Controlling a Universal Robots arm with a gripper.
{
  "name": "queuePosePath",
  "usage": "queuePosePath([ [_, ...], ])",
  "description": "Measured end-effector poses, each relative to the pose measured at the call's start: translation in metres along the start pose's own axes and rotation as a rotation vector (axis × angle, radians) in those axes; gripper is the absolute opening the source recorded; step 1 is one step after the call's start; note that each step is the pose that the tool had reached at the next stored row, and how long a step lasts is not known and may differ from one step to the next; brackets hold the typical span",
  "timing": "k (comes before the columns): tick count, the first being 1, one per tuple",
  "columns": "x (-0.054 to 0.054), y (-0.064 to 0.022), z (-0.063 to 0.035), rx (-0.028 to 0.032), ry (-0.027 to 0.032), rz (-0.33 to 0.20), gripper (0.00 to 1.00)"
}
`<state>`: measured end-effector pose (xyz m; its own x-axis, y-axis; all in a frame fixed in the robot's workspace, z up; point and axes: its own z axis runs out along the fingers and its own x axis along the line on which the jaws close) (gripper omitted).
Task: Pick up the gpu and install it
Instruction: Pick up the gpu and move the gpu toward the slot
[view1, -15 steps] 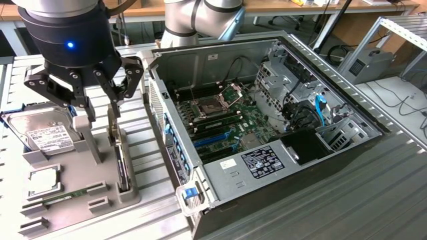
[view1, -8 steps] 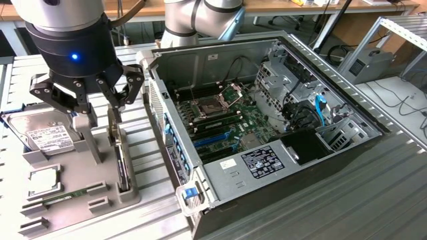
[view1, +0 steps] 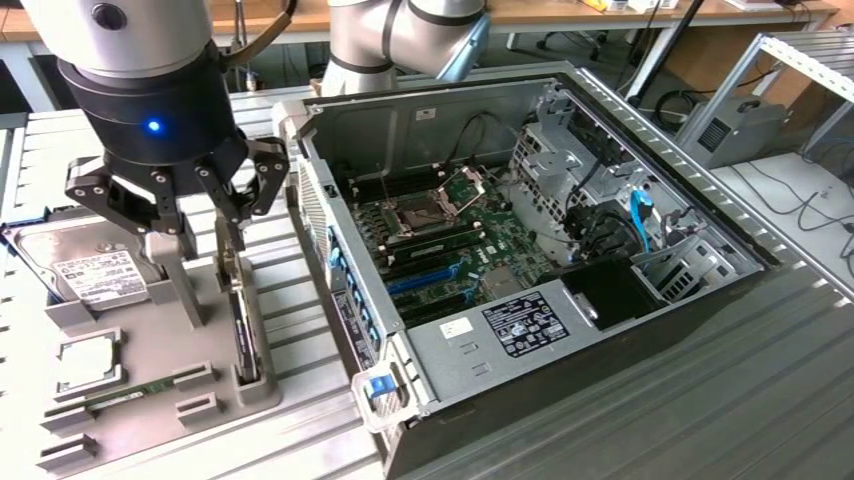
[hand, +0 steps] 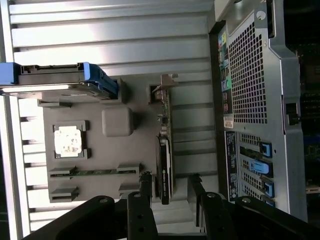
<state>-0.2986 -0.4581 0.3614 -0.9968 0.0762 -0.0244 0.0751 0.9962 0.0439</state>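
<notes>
The gpu (view1: 243, 320) stands on its edge in a slot of the grey holder tray (view1: 200, 350), to the exterior view's left of the computer case. In the wrist view the gpu (hand: 164, 150) shows edge-on as a thin dark card, with its metal bracket (hand: 162, 86) at the far end. My gripper (view1: 200, 235) hangs just above the card's end, open. In the wrist view my gripper (hand: 170, 187) has one finger (hand: 145, 186) on each side of the card's near end, with gaps to both. Nothing is held.
The open computer case (view1: 534, 250) lies at the exterior view's right, its motherboard (view1: 441, 240) exposed. The tray also holds a hard drive (view1: 94, 270), a processor chip (view1: 87, 365) and a green RAM stick (view1: 134, 392). The case's rear panel (hand: 250, 100) stands close beside the tray.
</notes>
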Motion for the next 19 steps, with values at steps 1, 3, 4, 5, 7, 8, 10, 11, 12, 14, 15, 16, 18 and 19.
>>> queuePosePath([
  [1, 0.0, 0.0, 0.0008, -0.0001, -0.0001, 0.0, 0.42],
  [3, 0.0, -0.0001, 0.0023, -0.0001, -0.0001, 0.0, 0.42],
  [4, 0.0, -0.0002, 0.0033, -0.0001, -0.0001, 0.0, 0.42],
  [5, 0.0, -0.0002, 0.0046, -0.0002, -0.0001, 0.0, 0.42],
  [7, 0.0, -0.0003, 0.0073, -0.0009, -0.0001, 0.0, 0.42],
  [8, 0.0, -0.0004, 0.0086, -0.0011, -0.0001, 0.0, 0.42],
  [10, 0.0, -0.0006, 0.0127, -0.0013, 0.0, 0.0, 0.42],
  [11, 0.0, -0.0006, 0.0135, -0.0012, 0.0, 0.0, 0.42],
  [12, 0.0, -0.0007, 0.0145, -0.0013, 0.0, 0.0, 0.42],
  [14, 0.0, -0.0008, 0.0175, -0.0012, 0.0, 0.0, 0.42],
  [15, 0.0, -0.0008, 0.0187, -0.0013, 0.0, 0.0, 0.42],
  [16, 0.0, -0.0009, 0.0199, -0.0013, 0.0, 0.0, 0.42],
  [18, 0.001, -0.001, 0.0224, -0.0014, 0.0, 0.0, 0.42],
  [19, 0.001, -0.001, 0.0236, -0.0013, 0.0, 0.0, 0.42],
])
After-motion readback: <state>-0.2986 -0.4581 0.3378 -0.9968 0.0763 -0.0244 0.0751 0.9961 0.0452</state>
